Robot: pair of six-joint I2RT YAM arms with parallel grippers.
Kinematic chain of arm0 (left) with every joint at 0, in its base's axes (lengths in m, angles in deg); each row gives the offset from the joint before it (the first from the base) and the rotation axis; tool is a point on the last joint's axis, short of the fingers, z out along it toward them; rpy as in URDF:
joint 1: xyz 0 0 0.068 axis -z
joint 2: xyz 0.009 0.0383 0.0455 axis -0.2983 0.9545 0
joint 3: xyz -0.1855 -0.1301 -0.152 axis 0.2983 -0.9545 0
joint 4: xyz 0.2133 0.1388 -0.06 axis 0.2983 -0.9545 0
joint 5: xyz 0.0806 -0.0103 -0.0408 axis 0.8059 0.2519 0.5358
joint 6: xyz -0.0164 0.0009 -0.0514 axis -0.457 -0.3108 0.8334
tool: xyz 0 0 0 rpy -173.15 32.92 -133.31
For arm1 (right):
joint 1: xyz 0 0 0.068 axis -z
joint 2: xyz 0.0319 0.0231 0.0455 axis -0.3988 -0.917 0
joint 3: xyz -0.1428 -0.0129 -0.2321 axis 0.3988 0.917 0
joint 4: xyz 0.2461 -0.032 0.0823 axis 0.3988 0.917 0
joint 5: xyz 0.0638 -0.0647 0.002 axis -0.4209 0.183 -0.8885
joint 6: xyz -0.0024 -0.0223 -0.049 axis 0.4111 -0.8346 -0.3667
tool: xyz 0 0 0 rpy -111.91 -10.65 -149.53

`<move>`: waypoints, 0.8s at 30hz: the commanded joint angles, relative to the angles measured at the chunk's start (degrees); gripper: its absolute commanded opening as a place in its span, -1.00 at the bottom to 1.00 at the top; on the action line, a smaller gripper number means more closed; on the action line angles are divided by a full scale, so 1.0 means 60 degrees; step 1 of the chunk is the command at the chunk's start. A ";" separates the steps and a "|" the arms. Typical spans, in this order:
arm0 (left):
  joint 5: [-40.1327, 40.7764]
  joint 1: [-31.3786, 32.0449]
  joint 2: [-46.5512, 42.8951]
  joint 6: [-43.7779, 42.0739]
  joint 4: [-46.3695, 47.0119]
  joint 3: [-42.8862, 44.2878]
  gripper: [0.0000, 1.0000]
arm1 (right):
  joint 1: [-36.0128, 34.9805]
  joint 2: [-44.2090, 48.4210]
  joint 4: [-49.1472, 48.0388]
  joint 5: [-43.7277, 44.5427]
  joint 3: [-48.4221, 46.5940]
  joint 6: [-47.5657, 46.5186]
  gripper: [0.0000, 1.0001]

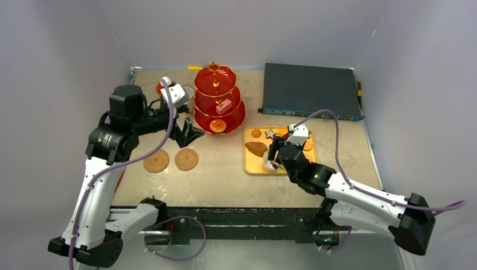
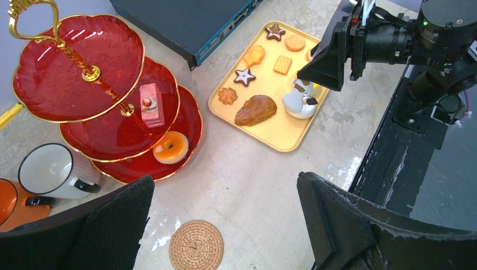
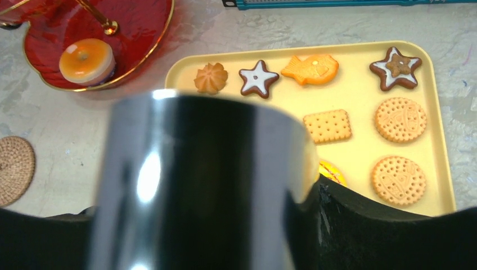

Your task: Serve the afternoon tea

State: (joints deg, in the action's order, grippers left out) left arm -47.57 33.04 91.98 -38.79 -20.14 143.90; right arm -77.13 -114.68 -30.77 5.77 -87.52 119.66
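Note:
The red three-tier stand (image 1: 219,101) with its gold handle holds a pink cake slice (image 2: 151,104) on the middle tier and an orange donut (image 2: 170,147) on the bottom tier. Beside it stand a white mug (image 2: 53,170) and an orange mug (image 2: 11,205). My left gripper (image 2: 225,185) hangs open and empty over the table in front of the stand. My right gripper (image 1: 274,158) is low over the yellow tray (image 1: 279,169), its jaws around a dark, shiny object. That object fills the right wrist view as a glossy blur. I cannot tell whether the fingers press on it.
Star, fish, square and round cookies and a brown croissant (image 2: 256,110) lie on the tray. Two woven coasters (image 1: 156,161) (image 1: 186,159) sit at the front left. A dark flat electronics box (image 1: 309,90) lies at the back right.

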 commanded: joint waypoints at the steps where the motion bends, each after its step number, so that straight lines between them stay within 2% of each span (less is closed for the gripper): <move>1: -0.0190 0.0012 -0.0001 0.0079 0.0386 0.0264 0.98 | -0.0080 0.0134 0.0856 0.0230 -0.0321 0.0067 0.37; 13: -0.0179 0.0023 0.0081 0.0045 0.0399 0.0337 0.99 | -0.0469 -0.0516 0.0909 0.0408 -0.0614 -0.0078 0.37; 16: -0.0176 0.0014 0.0096 0.0053 0.0426 0.0352 0.99 | -0.0762 -0.0582 0.0855 0.0688 -0.0700 -0.0132 0.26; 20: -0.0158 0.0024 0.0096 0.0079 0.0475 0.0363 0.99 | -0.0994 -0.0611 0.0796 0.0990 -0.0808 -0.0276 -0.02; 22: -0.0153 0.0033 0.0095 0.0078 0.0474 0.0377 0.99 | -0.1001 -0.0633 0.0755 0.1046 -0.0809 -0.0348 -0.06; 24: -0.0161 0.0016 0.0090 0.0066 0.0460 0.0381 0.99 | -0.1008 -0.0739 0.0917 0.1117 -0.0882 -0.0322 0.03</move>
State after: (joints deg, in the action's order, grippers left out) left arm -47.57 33.02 92.57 -38.72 -20.10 144.05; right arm -82.57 -118.28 -27.28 10.45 -90.31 117.85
